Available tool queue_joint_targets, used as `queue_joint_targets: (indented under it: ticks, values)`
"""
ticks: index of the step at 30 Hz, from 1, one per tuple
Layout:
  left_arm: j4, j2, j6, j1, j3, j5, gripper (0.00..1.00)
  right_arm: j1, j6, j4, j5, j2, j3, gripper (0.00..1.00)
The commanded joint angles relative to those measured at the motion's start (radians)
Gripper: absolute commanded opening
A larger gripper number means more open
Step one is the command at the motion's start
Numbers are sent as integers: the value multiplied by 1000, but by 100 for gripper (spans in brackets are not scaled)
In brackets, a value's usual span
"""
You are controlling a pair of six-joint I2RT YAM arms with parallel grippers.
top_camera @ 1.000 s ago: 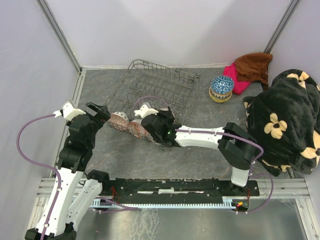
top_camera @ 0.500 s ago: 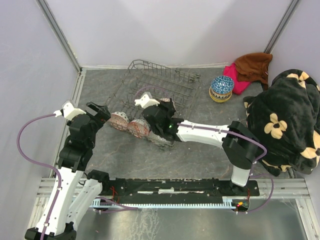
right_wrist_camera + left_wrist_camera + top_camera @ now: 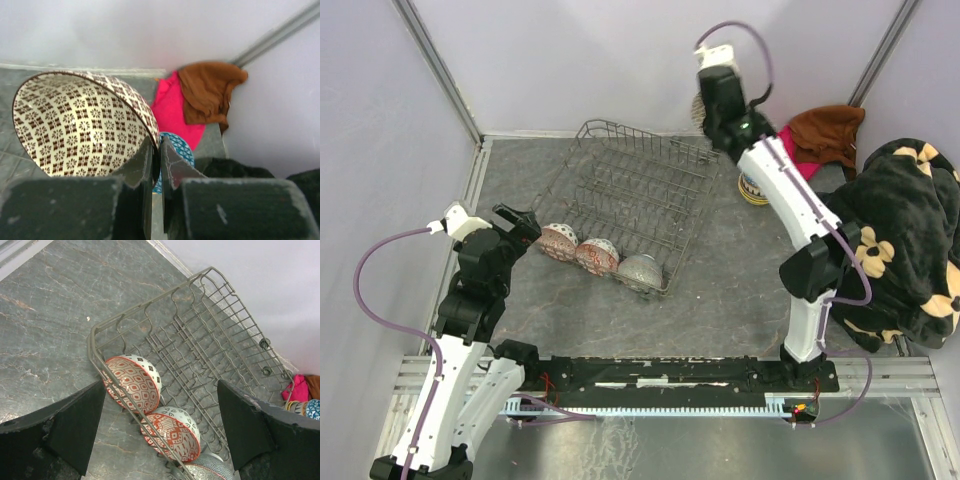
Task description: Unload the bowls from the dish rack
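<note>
The grey wire dish rack (image 3: pixel 630 185) lies on the table, and three bowls stand on edge along its near side: two red-patterned (image 3: pixel 558 241) (image 3: pixel 596 256) and a grey one (image 3: pixel 638 270). My left gripper (image 3: pixel 523 226) hovers open just left of them; its wrist view shows the rack (image 3: pixel 200 340) and the red bowls (image 3: pixel 132 382) (image 3: pixel 172 435) between its spread fingers. My right gripper (image 3: pixel 160 150) is raised high near the back wall, shut on the rim of a cream bowl with a brown pattern (image 3: pixel 75 125). A blue bowl (image 3: pixel 181 144) lies below, to its right.
A stack of bowls (image 3: pixel 753 190) stands right of the rack, partly hidden by the right arm. Behind it lie a pink cloth (image 3: pixel 800 165) and a brown cloth (image 3: pixel 830 130). A black flowered blanket (image 3: pixel 895 240) fills the right side.
The right arm has lifted the cream bowl out of the rack's near side and swung it up to the back right, left of the stack. The left arm has not moved.
</note>
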Motion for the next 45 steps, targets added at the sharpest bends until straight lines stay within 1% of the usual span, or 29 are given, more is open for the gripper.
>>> queue_joint_targets:
  ticks: [1, 4, 7, 9, 14, 24, 39, 45]
  values:
    - [33, -3, 19, -3, 29, 11, 99, -161, 172, -342, -198, 99, 234, 1]
    - [36, 2, 20, -3, 29, 19, 99, -278, 225, -411, -295, 142, 281, 1]
    - [37, 9, 21, -3, 31, 22, 99, -369, 273, -413, -395, 143, 241, 1]
    - [37, 12, 22, -3, 34, 22, 99, -413, 291, -400, -453, 137, 203, 1]
    - [49, 21, 16, -4, 24, 30, 99, -477, 306, -399, -507, 132, 147, 1]
    - [63, 34, 8, -2, 21, 47, 99, -507, 321, -394, -549, 141, 77, 1]
    - [70, 45, 10, -3, 27, 45, 99, -528, 334, -383, -558, 143, 4, 1]
    - [72, 47, 10, -3, 26, 44, 99, -530, 337, -382, -534, 149, -10, 1]
